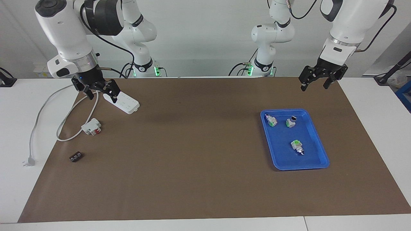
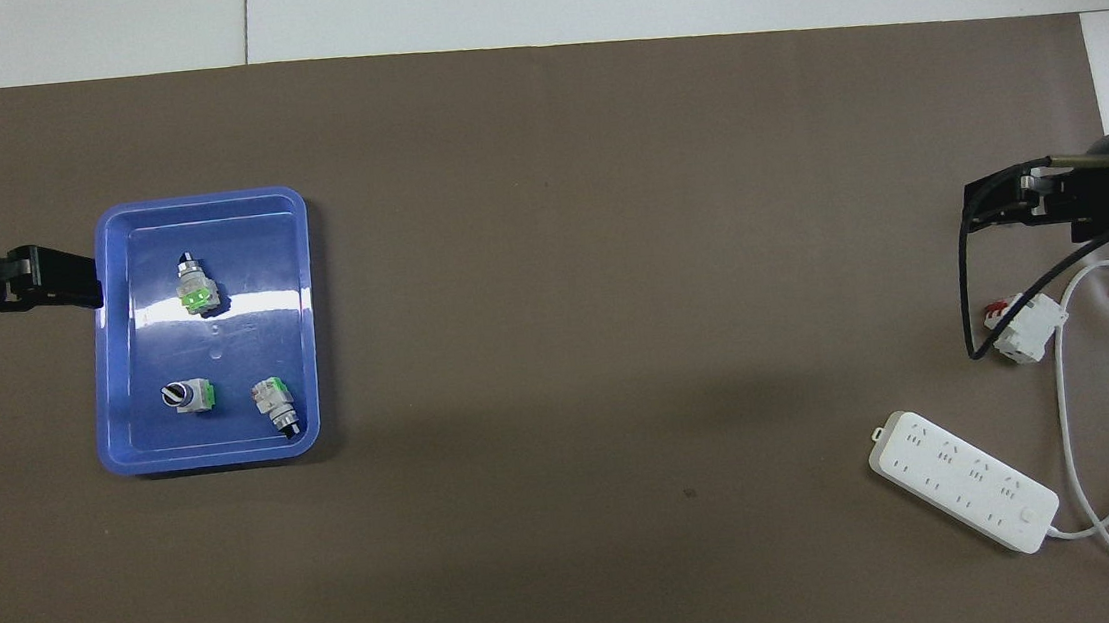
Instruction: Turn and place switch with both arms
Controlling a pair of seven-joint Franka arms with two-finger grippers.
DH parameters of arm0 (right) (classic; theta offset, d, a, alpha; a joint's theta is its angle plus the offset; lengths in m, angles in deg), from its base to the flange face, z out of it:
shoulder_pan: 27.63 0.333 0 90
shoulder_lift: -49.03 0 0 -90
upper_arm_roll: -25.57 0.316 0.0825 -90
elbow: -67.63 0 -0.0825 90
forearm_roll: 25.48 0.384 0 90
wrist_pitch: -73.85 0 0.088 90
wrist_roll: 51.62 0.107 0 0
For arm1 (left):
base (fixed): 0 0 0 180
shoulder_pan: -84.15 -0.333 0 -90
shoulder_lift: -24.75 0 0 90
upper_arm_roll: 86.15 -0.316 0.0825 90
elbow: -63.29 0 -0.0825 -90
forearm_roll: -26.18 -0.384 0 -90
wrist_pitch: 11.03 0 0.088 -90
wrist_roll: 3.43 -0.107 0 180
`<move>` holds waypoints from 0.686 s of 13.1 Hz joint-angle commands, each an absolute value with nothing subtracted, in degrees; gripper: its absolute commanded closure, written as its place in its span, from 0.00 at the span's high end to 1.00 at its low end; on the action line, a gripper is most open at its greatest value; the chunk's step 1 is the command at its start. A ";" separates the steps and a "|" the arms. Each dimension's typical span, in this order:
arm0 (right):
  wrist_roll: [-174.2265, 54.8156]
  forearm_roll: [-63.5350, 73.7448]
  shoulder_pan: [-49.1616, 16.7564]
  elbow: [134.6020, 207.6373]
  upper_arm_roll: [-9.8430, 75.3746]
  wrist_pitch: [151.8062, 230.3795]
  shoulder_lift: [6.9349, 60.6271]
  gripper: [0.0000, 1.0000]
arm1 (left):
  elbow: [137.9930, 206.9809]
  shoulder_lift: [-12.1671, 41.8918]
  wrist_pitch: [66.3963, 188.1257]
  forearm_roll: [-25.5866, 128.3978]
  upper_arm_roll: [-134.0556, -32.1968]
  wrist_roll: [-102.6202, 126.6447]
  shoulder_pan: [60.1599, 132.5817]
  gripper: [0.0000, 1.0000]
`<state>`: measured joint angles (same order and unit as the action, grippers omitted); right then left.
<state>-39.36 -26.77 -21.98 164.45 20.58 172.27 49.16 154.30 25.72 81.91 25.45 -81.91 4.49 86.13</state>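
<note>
While both arms hang raised, we count three switches in one tray | left gripper at its 12 o'clock, spread, empty | right gripper over the mat's right side, spread, empty

The silver-white switch lies on its side in the blue tray, near the robots' edge. Its black knob points toward them.

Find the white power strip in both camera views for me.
Facing view: the power strip lies at upper left, partly behind the right gripper.
Overhead view: the power strip lies at lower right.
Shared landmark: the white-and-red block beside its cable.
</note>
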 commanded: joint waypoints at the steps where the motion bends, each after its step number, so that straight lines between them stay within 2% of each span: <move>1: -39.31 -25.58 -22.27 163.34 20.82 170.00 48.42 1.00 | 153.04 22.83 82.66 24.07 -82.02 3.60 85.82 0.94; 3: -41.41 -25.57 -22.27 163.34 20.82 169.21 48.68 1.00 | 152.23 20.36 83.09 23.81 -82.02 3.25 85.91 0.94; 5: -45.10 -25.57 -22.27 163.34 20.82 168.86 48.77 1.00 | 153.89 20.70 85.72 24.42 -82.02 3.16 86.17 0.94; 9: -45.20 -25.22 -22.27 163.61 20.82 168.86 48.95 1.00 | 156.10 21.49 87.23 24.33 -82.11 2.28 86.00 1.00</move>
<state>-43.78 -26.62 -21.92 164.39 20.72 170.18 49.06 154.53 20.37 85.96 25.14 -82.02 3.31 86.11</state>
